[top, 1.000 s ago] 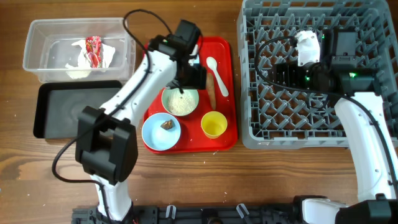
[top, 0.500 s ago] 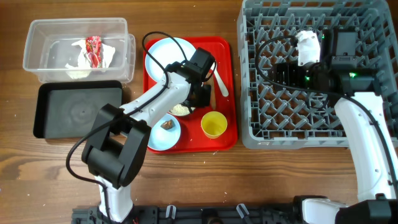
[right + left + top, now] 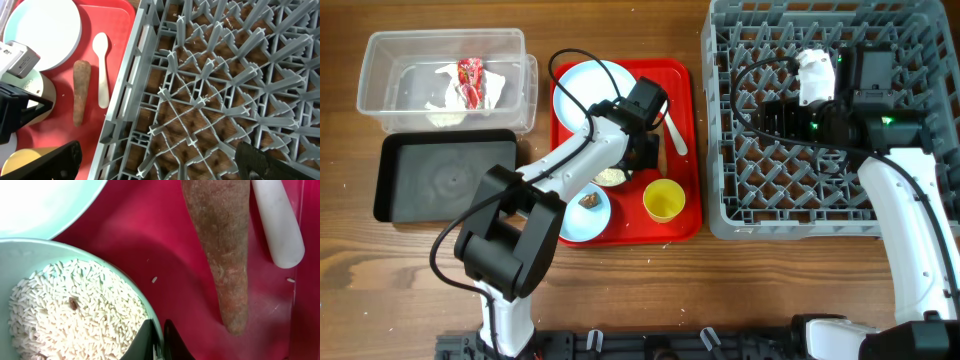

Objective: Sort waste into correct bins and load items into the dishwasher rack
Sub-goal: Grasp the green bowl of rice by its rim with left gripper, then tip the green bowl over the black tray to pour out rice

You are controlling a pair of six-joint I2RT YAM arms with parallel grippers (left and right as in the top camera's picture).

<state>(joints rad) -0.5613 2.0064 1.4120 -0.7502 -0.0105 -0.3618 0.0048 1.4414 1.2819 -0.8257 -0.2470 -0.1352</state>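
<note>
"What's on that wooden table (image 3: 380, 290)?"

"Biggest thing is the grey rack (image 3: 820, 200), over on the right. The right gripper (image 3: 157, 155) hangs above its pegs, fingers spread wide, nothing in them."

"And on the left?"

"A clear tub (image 3: 380, 60) at the far corner, with the red-and-white wrapper (image 3: 470, 78) and some white paper inside. The black tray (image 3: 445, 175) sits just beside it, nearer the robot. The red tray (image 3: 630, 222) lies between those and the rack."

"What's on the red one?"

"The pale blue plate (image 3: 590, 85) is at the back. In front of it is the mint-green bowl (image 3: 129, 291), heaped with rice (image 3: 75, 310). Then comes the light blue bowl (image 3: 570, 222), with a yellow cup (image 3: 664, 200) to its right."

"Where's the left arm?"

"The left gripper (image 3: 159, 335) is down at the mint-green bowl, fingers nearly together with its rim pinched between them. The carrot stick (image 3: 225, 255) lies near that bowl on the red tray, and the white spoon (image 3: 277, 225) is just past it. A small brown lump (image 3: 588, 199) sits in the light blue bowl."
</note>
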